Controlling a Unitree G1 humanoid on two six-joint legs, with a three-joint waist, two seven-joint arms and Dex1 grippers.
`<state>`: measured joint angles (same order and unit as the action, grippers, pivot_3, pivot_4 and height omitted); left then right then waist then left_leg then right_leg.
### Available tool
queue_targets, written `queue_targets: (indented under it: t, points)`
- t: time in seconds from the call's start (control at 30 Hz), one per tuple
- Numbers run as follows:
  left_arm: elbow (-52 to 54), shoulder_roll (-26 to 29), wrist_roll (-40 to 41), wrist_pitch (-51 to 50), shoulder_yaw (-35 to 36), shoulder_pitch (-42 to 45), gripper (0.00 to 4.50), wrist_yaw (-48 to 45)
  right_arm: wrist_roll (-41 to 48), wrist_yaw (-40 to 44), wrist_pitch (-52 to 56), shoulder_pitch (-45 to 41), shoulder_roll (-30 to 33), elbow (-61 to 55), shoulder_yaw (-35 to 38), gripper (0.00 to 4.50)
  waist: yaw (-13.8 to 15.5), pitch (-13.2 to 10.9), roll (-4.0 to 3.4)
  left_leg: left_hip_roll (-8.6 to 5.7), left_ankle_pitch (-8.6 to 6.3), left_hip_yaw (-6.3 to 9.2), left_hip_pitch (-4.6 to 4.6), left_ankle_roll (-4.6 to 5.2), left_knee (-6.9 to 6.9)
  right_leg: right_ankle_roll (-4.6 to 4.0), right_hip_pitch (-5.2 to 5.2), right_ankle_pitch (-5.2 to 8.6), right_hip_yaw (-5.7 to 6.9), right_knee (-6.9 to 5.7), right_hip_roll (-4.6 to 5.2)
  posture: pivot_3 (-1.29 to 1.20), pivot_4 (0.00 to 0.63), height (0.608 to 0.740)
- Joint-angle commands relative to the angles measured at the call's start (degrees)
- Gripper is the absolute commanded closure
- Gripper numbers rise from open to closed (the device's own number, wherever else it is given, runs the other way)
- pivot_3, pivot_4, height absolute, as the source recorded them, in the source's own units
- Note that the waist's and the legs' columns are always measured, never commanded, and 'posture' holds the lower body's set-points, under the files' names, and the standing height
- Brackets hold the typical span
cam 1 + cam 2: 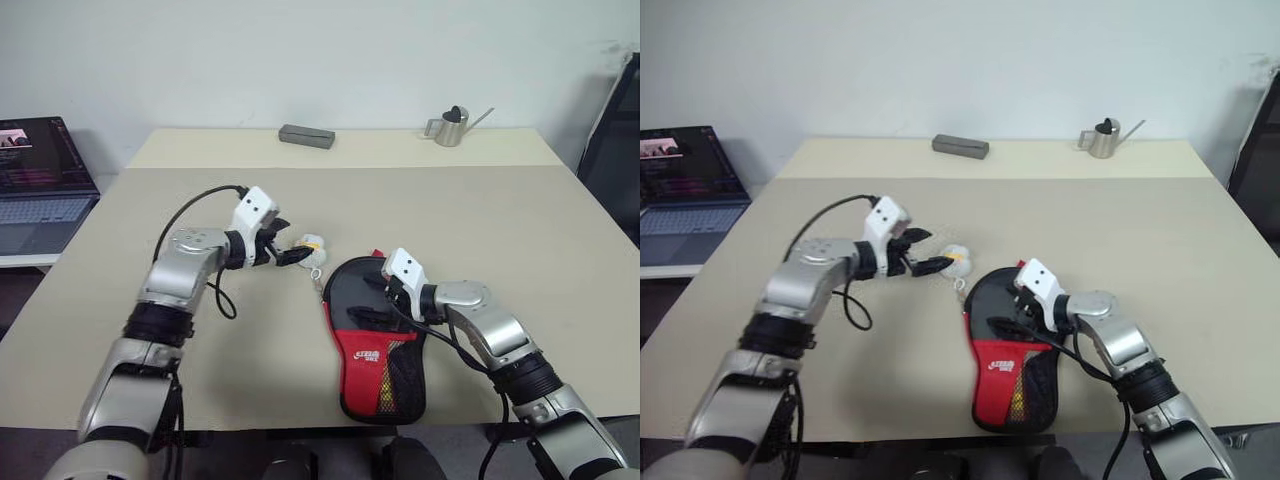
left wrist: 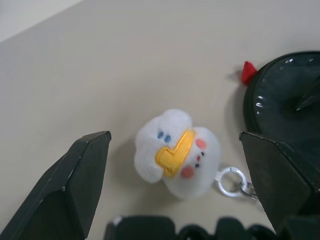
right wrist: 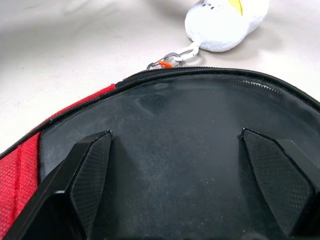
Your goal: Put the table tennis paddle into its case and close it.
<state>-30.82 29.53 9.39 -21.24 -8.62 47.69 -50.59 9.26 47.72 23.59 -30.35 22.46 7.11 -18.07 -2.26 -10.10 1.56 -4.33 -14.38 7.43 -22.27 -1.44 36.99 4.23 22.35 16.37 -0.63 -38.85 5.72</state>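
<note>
- A laptop (image 1: 40,185) is sitting at the far left edge of the frame, on a separate surface beside the table (image 1: 500,230).
- The left gripper (image 1: 292,250) is hanging left of centre, with its 2 fingers spread apart and nothing between them; they are pointing at the plush charm (image 1: 312,243).
- In the left wrist view, the charm (image 2: 177,152) is lying on the table between the 2 released fingers (image 2: 75,170), with its metal ring (image 2: 231,181) just beside it.
- A grey block (image 1: 306,136) is lying at the upper centre of the frame, near the table's far edge.
- The case (image 1: 375,345) is lying flat at the lower centre of the frame, its round black end nearest the charm and its red panel and mesh pocket towards the bottom edge.
- Whether the table tennis paddle is lying inside the case cannot be told; no wooden handle is showing.
- The right gripper (image 1: 372,296) is hovering over the case's black end, fingers released and holding nothing; the right wrist view has both fingers (image 3: 90,175) wide apart above the black fabric (image 3: 175,160).
- A small metal watering can (image 1: 452,126) is standing at the upper right, near the table's far edge.
</note>
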Motion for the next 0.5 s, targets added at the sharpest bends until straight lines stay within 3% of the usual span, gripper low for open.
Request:
queue_targets:
  t: [0.03,0.2,0.47,0.5]
  points:
    - [-9.2,-2.7,-2.5,5.3,0.0,4.3,0.0,0.2,-1.1,-0.5,1.1,0.5,-0.7,0.3,-0.3,0.05,-0.1,0.0,0.0,0.0,0.0,0.0,0.01,0.0,0.0,0.0,-0.02,0.0,0.0,-0.01,0.0,0.0,0.15,0.74]
    - [-19.0,-6.4,-4.5,9.9,0.4,7.3,0.0,-0.7,-1.3,-1.2,1.7,1.0,-1.2,-0.6,0.1,0.05,-0.1,0.0,0.01,-0.01,-0.02,-0.01,0.0,0.03,0.01,0.0,0.0,0.0,0.0,-0.01,0.0,0.0,0.15,0.74]
    - [-25.1,-9.0,-6.2,12.7,0.8,7.3,0.0,-2.4,-1.8,-2.7,2.3,1.5,-2.3,-1.6,0.8,0.05,-0.2,0.0,0.02,-0.01,-0.02,0.01,0.01,0.04,0.01,0.0,0.0,0.0,0.01,-0.04,0.0,0.0,0.15,0.74]
    - [-25.4,-9.0,-6.4,12.9,1.0,7.3,0.18,-2.3,-1.9,-3.0,2.4,1.5,-2.5,-1.7,0.9,0.01,-0.2,0.0,0.03,0.0,-0.02,0.02,0.01,0.04,0.01,0.0,-0.01,0.0,0.01,-0.04,0.0,0.0,0.15,0.74]
